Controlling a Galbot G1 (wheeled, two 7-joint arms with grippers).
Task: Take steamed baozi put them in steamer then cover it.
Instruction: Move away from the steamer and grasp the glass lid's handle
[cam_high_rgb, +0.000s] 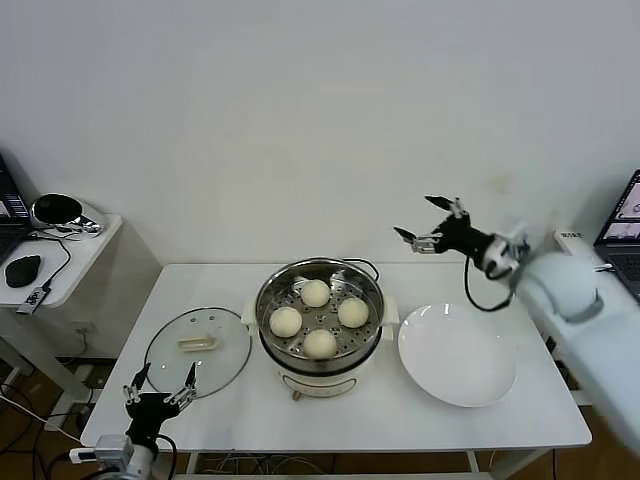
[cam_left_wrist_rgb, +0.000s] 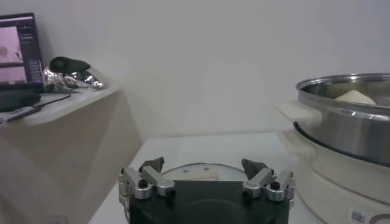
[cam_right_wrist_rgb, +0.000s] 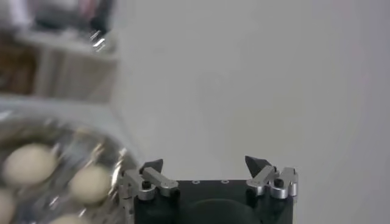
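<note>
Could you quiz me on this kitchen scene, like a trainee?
1. How many baozi lie in the steamer?
2. True or false: the glass lid covers the steamer.
3. Which pincer is nearer the lid: left pincer or right pincer?

Key:
1. Four.
2. False; it lies on the table beside the steamer, on the robot's left.
3. The left one, open at the lid's near edge; the right one is open, raised above the white plate.
</note>
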